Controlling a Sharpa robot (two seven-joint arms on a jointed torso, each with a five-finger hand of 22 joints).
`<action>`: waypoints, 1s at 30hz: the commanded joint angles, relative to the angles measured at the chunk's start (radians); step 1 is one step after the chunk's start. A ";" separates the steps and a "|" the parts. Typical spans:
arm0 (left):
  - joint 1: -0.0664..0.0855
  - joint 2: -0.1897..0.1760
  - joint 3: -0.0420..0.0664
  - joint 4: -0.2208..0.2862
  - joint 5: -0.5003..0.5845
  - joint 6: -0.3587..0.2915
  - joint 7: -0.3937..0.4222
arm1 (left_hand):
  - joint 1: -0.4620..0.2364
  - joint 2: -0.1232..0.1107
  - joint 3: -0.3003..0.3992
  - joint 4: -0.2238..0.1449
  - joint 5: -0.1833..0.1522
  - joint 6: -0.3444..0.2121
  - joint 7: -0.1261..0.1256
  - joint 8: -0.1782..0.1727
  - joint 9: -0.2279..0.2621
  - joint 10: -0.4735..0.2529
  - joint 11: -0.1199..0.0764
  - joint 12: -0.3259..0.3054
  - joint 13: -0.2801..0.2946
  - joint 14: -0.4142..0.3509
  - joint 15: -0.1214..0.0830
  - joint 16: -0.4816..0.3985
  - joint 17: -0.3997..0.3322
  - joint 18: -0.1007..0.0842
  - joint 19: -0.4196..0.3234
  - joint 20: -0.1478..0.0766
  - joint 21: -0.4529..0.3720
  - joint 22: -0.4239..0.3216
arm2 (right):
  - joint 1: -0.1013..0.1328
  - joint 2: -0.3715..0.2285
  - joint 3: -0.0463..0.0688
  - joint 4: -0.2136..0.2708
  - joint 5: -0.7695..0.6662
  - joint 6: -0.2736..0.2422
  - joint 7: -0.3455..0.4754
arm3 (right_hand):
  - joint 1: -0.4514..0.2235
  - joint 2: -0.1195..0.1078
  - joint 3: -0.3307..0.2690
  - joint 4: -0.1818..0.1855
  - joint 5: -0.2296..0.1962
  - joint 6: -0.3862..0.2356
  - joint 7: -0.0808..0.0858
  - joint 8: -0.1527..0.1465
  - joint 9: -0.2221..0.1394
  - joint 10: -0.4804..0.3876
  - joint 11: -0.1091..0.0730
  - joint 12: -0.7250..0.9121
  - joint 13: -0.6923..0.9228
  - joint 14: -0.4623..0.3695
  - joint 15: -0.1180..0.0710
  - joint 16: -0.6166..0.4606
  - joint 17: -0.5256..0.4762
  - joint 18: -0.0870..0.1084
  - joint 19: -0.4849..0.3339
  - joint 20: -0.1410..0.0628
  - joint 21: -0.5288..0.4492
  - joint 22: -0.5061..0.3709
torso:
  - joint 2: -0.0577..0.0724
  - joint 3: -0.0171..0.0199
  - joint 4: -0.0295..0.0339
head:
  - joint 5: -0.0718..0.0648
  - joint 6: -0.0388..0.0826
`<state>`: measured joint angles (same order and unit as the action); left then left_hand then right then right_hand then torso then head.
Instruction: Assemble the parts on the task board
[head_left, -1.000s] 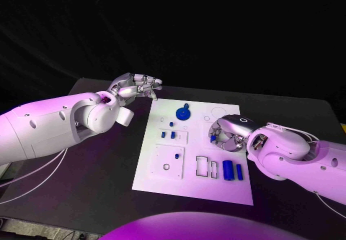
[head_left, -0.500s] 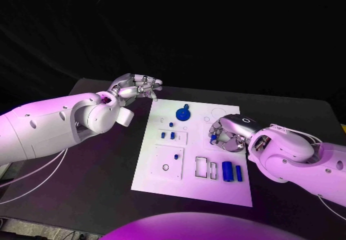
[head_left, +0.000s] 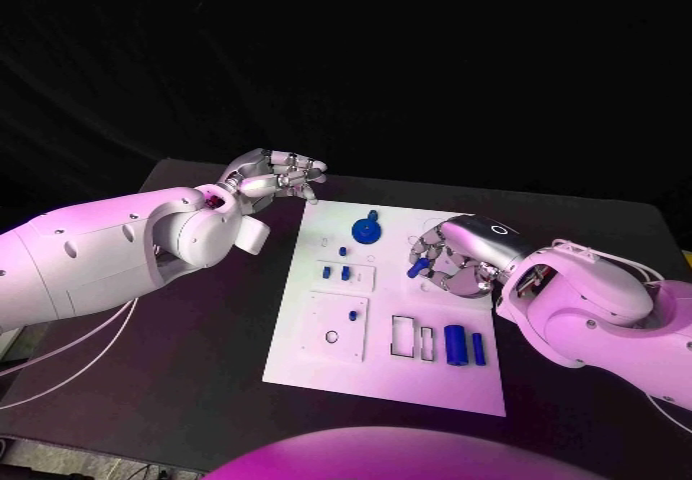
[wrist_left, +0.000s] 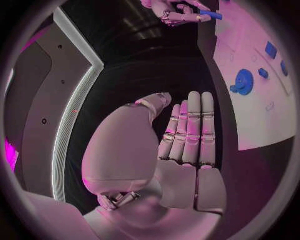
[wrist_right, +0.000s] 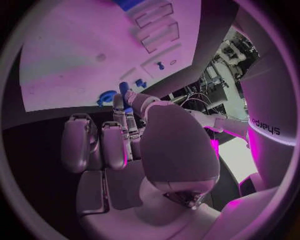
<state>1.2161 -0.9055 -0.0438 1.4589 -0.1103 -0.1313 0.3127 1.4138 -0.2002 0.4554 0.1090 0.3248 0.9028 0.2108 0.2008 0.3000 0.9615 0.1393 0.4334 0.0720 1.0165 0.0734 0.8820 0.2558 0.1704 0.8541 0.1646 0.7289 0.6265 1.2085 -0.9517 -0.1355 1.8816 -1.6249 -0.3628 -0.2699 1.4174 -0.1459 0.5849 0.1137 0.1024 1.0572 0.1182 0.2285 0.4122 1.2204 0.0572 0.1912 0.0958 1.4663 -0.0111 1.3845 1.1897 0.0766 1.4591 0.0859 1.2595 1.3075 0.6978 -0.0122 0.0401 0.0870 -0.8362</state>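
Note:
The white task board (head_left: 433, 385) lies in the middle of the black table. My right hand (head_left: 456, 262) hovers over the board's right side and pinches a small blue part (head_left: 417, 267) between thumb and a finger. The same part (wrist_right: 123, 88) shows at the fingertips in the right wrist view, and again as a blue part (wrist_left: 211, 15) in the left wrist view. My left hand (head_left: 274, 176) hangs off the board's far left corner with nothing in it, its fingers (wrist_left: 190, 130) side by side. A blue round gear (head_left: 368, 228) sits on the board's far part.
Two blue cylinders (head_left: 454, 343) lie at the board's near right beside two rectangular frames (head_left: 402, 335). Small blue pieces (head_left: 336, 270) stand in a plate left of centre. A square plate with a hole (head_left: 335, 325) sits nearer. Black table (head_left: 202, 330) surrounds the board.
My right hand has lifted and moved slightly toward the board's far side, carrying the small blue part. The left hand has stayed in place.

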 joint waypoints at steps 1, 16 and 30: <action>0.000 0.005 0.001 -0.002 0.004 0.017 0.005 | 0.002 0.011 0.000 -0.007 0.001 0.002 -0.001 0.004 0.002 -0.006 0.002 0.005 0.001 -0.005 -0.003 -0.004 -0.001 0.011 0.004 0.004 -0.002 0.001 | 0.002 0.016 0.000 0.029 0.021 -0.015 0.017 | 0.003 0.003 -0.002 -0.004 -0.001 0.008 0.001 0.031 0.039 0.005 -0.002 -0.004 0.001 0.032 -0.010 0.003 0.000 -0.017 0.008 -0.002 0.007 0.171 | 0.000 -0.0007 -0.0011 | 0.007 0.001; 0.000 0.023 0.000 -0.009 0.005 0.013 0.005 | 0.003 0.013 -0.001 -0.007 0.001 0.002 -0.001 0.003 0.002 -0.007 0.003 0.006 0.001 -0.005 -0.003 -0.004 -0.001 0.011 0.004 0.003 -0.001 0.002 | -0.077 0.212 -0.005 0.027 0.011 -0.014 0.054 | 0.002 0.003 0.003 -0.011 0.003 0.000 0.006 0.033 0.044 0.002 0.001 -0.011 0.001 0.032 -0.008 0.002 -0.003 -0.016 0.006 -0.002 0.000 0.170 | -0.001 0.0007 -0.0008 | 0.042 0.002; 0.000 0.030 -0.001 -0.010 0.006 0.015 0.005 | 0.002 0.013 -0.001 -0.007 0.001 0.001 -0.001 0.003 0.002 -0.007 0.003 0.006 0.001 -0.005 -0.003 -0.004 -0.001 0.011 0.004 0.003 -0.001 0.002 | -0.130 0.290 -0.015 -0.047 -0.020 0.013 0.056 | 0.003 0.002 0.004 -0.016 0.006 -0.003 0.007 0.034 0.046 0.002 0.002 -0.014 0.001 0.031 -0.007 0.001 -0.005 -0.016 0.005 -0.002 -0.002 0.170 | 0.001 -0.0005 -0.0005 | 0.054 -0.006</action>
<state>1.2162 -0.8779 -0.0451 1.4473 -0.1100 -0.1304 0.3120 1.4180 -0.1960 0.4554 0.1089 0.3248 0.9028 0.2108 0.2008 0.3008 0.9616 0.1393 0.4334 0.0718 1.0165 0.0735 0.8820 0.2558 0.1703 0.8541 0.1646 0.7290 0.6274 1.0810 -0.6638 -0.1509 1.8382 -1.6169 -0.3701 -0.2218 1.4178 -0.1469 0.5878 0.1029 0.1044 1.0568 0.1182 0.2285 0.4121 1.2218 0.0593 0.1831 0.0955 1.4663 -0.0110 1.3844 1.1855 0.0766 1.4590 0.0860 1.2593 1.3081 0.6973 -0.0129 0.0394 0.1385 -0.8400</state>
